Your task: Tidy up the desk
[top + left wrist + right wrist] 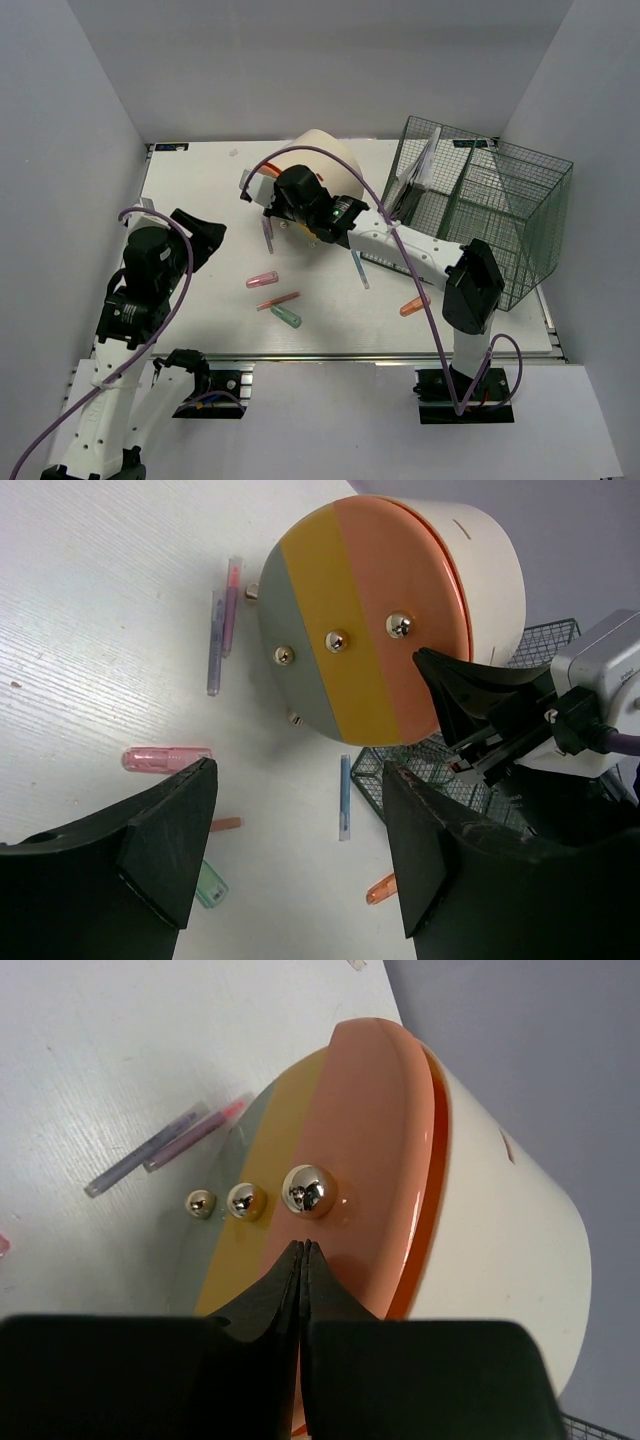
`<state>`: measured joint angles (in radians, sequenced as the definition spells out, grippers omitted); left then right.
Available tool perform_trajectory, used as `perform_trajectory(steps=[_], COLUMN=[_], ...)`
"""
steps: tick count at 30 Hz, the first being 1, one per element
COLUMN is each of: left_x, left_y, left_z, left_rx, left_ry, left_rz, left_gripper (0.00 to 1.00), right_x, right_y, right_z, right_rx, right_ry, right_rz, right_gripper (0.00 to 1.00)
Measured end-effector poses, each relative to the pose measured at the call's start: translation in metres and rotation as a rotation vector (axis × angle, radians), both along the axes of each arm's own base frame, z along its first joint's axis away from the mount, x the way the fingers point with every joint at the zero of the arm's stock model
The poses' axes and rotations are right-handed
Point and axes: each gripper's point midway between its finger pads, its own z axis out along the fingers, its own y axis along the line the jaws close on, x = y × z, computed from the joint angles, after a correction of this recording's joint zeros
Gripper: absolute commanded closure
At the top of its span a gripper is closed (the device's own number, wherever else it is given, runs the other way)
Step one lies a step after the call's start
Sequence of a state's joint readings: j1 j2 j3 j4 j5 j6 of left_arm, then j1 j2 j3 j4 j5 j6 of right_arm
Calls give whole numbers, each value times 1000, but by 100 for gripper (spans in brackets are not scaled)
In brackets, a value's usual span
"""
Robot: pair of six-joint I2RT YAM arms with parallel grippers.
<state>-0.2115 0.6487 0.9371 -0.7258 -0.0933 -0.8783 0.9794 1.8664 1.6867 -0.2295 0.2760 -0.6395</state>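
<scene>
The white desk [200, 170] holds a cream cylinder container [335, 160] with an orange rim, standing on its small feet. Its striped grey, yellow and orange face [360, 620] carries three silver knobs. My right gripper [305, 1245] is shut and empty. Its tips touch the orange stripe just below the largest knob [308, 1188]. It also shows in the top view [278, 195] and in the left wrist view [440, 675]. My left gripper [300, 840] is open and empty above the desk, at the left in the top view [195, 240].
A dark green wire-mesh basket [480, 210] stands at the back right. Loose on the desk lie a pink highlighter [262, 280], a reddish pen [278, 300], a green marker [287, 317], an orange marker [414, 306], a blue pen [344, 795] and purple and pink pens [160, 1145]. A silver rail [400, 352] runs along the near edge.
</scene>
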Motion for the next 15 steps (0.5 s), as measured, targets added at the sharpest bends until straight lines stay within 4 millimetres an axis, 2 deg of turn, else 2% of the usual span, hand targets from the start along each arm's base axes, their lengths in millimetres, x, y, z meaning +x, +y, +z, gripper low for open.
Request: perform_trajectory(steps=[8,15], left_x=[1,7], left_y=[-2,-9], left_z=[-8,-14], left_rx=[-8,-23], left_ry=[22,34], left_rz=[-5,-31], left_gripper=[23,23], right_x=[11,14], right_y=[-9,-8], right_z=[7,12], right_rx=[-18,-9], right_ry=[-57,-83], right_rz=[-63,-77], right_gripper=[100,100])
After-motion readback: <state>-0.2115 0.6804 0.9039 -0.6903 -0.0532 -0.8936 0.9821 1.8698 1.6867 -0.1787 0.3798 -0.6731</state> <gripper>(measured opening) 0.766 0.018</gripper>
